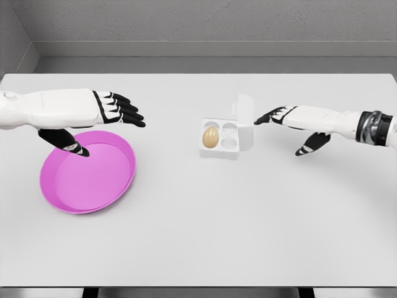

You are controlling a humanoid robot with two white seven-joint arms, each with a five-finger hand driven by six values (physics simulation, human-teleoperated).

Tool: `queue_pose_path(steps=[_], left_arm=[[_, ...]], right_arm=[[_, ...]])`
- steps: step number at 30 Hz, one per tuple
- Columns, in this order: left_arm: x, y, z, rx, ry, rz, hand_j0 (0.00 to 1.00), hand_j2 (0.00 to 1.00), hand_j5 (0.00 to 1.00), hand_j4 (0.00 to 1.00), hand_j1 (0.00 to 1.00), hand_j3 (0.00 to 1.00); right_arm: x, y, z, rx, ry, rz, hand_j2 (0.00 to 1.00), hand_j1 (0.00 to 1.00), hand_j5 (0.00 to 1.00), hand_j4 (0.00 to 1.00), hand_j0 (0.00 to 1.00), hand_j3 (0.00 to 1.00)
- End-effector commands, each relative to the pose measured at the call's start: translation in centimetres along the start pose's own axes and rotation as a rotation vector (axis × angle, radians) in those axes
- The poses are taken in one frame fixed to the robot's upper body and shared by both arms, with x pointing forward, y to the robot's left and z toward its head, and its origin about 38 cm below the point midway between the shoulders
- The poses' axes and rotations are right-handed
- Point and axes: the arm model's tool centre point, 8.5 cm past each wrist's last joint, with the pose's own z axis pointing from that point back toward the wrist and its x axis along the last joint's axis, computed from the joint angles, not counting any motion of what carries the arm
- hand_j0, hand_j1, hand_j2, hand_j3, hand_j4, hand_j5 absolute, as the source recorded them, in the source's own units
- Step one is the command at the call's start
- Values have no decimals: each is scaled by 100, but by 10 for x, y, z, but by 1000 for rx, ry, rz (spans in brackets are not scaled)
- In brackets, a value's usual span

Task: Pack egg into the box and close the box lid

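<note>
A: Head view first. Where is the egg?

B: The egg (210, 137) sits upright in the white box (220, 149), in the cell at about 8 o'clock of its 4 cells. The other 3 cells show only white. The box stands on the white table (198, 236), slightly right of the table's middle.

A: And the lid?

B: The lid (244, 110) is up, hinged on the far right side of the box and standing at roughly 1 o'clock from the egg.

A: The right hand?

B: The right hand (286, 121) comes in from 3 o'clock. Its fingers are stretched out flat and hold nothing; the dark fingertips (260, 119) end just beside the lid's right edge, though I cannot tell whether they touch it. The thumb (308, 146) hangs down toward 8 o'clock.

A: The left one?

B: The left hand (105, 118) enters from 9 o'clock and hovers over the far rim of the pink plate (111, 186). Its fingers are extended and relaxed toward 3 o'clock, empty, with the thumb pointing down over the plate. The plate lies well apart from the box, at 9 o'clock from it.
</note>
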Motion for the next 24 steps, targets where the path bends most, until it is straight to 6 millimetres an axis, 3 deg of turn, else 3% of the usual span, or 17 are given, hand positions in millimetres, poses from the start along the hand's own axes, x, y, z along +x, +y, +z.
queue_pose_path(steps=[1, 17, 21, 24], left_arm=[[0, 1, 0, 4, -1, 4, 100, 100, 100, 100, 100, 100], [-2, 1, 1, 5, 6, 6, 100, 100, 100, 100, 100, 100], [-2, 2, 2, 6, 6, 5, 100, 100, 100, 100, 100, 100], [0, 1, 1, 5, -1, 5, 100, 100, 100, 100, 100, 100]], right_arm=[[6, -3, -4, -10, -20, 4, 100, 100, 100, 100, 100, 100], [35, -13, -25, -23, -110, 50, 100, 100, 100, 100, 100, 100], [31, -40, -15, -56, -88, 91, 100, 100, 100, 100, 100, 100], [22, -40, -3, -48, -52, 92, 100, 100, 100, 100, 100, 100]])
